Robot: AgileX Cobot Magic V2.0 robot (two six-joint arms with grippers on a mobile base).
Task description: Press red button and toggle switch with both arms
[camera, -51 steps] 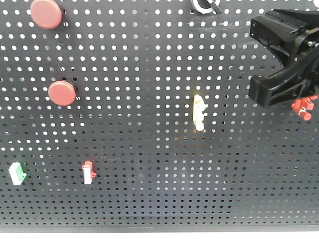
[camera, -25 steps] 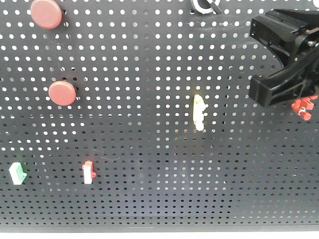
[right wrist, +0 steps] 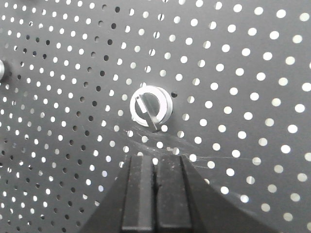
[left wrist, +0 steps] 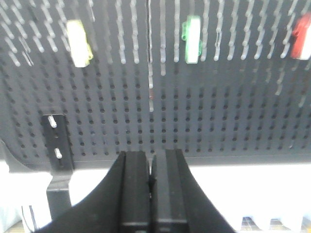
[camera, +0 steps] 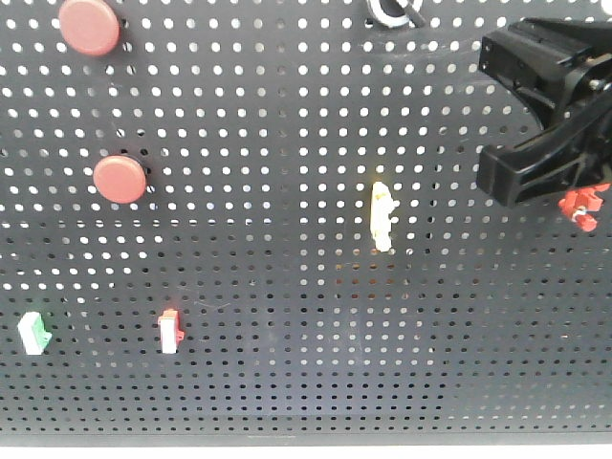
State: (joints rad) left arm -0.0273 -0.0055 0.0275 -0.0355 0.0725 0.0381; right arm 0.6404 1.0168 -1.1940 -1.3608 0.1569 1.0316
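- Left gripper [left wrist: 149, 155]: fingers pressed together, nothing between them, hanging below the bottom edge of the pegboard [left wrist: 194, 126], under and a little left of the green switch.
- Right gripper [right wrist: 156, 160]: likewise closed tight and holding nothing, just short of a silver ring switch [right wrist: 151, 106] set into the board.
- In the front view, a black blocky arm piece [camera: 545, 115] at the frame's right edge, far right of the yellow lever and a little higher; cannot tell from this view alone which arm. Same place as half a second ago.
- Toggle switch [camera: 583, 206]: bright red, peeking out just under that black piece, touching or overlapped by it, level with the lever. Unmoved since the earlier frames.
- Red button [camera: 89, 25]: far up and left of the lever, at the board's top left, no gripper near it.
- Smaller red button [camera: 119, 179]: left of the lever, slightly higher.
- Red-and-white rocker [camera: 169, 331] and green switch [camera: 33, 333]: down and left of the lever, the green one farthest.
- All board fittings as before, barely a hair's shift in frame.
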